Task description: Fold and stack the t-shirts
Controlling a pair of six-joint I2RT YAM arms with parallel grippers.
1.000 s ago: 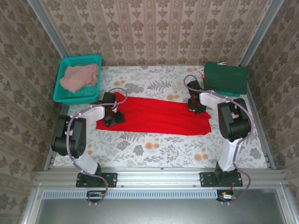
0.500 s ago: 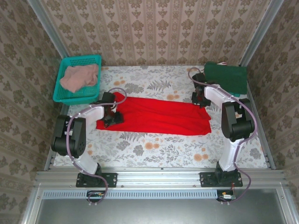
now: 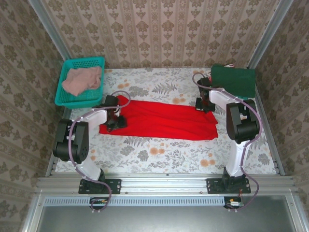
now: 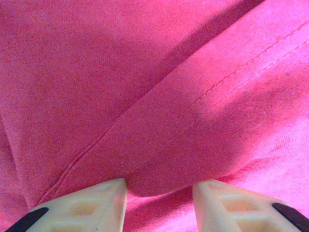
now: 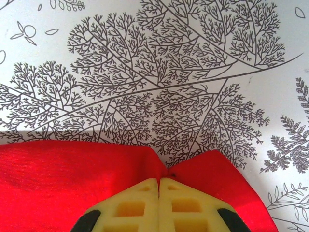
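Tightly closed, right fingers (image 5: 130, 205) pinch the red t-shirt (image 5: 58, 183).

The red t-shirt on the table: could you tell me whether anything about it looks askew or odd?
The red t-shirt lies as a long band slanting across the table. Its right edge puckers into a notch where the shut right hand pinches it; its left end ridges up between the fingers of the left hand.
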